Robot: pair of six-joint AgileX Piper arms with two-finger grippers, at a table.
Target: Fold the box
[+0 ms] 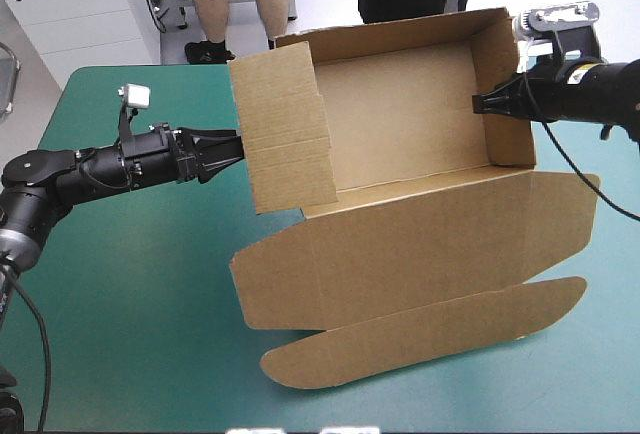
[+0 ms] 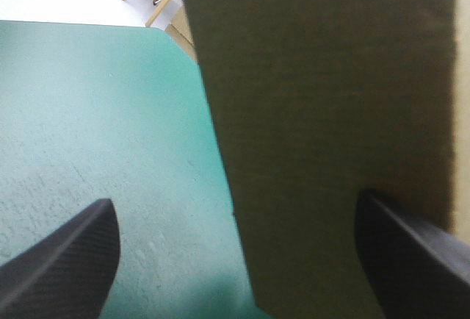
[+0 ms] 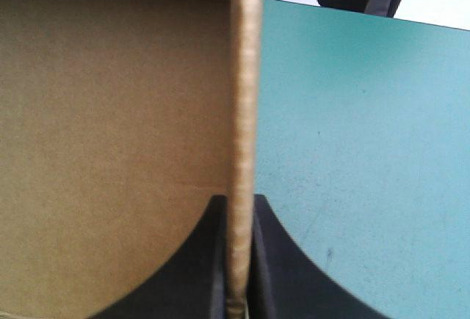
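Brown corrugated box (image 1: 400, 114), walls raised, rounded lid (image 1: 400, 254) flat; right gripper (image 1: 478, 104) pinches one wall, left gripper (image 1: 235, 146) gapes at opposite.

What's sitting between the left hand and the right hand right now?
The box: its raised tray spans the gap between left hand and right hand, as the high view shows.

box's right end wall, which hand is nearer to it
Right. The right hand is shut on the box's right end wall; the left hand is open at the opposite wall.
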